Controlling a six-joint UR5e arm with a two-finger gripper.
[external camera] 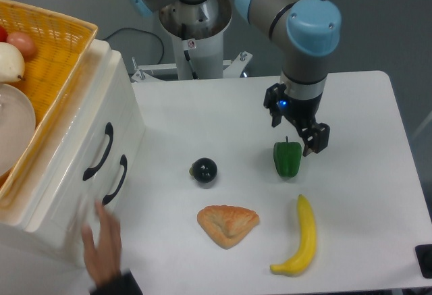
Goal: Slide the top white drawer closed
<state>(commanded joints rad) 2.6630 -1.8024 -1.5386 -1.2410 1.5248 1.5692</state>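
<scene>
With the top white drawer [81, 148] flush at the table's left edge, the gripper [298, 125], fingers spread and empty, hung near the far edge above the green pepper [287, 158], seemingly because no push remained.

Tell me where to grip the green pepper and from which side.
Grip the green pepper across its narrower left-right width, coming straight down from above. It lies on its side with its stem toward the far edge and bare table all round. The gripper already hangs just above and behind it.

Between my gripper [297, 127] and the top white drawer [101, 148] lies open tabletop, broken only by a black ball [203, 171]; a blurred human hand [102, 244] reaches up beside the lower drawer front [115, 181]
</scene>
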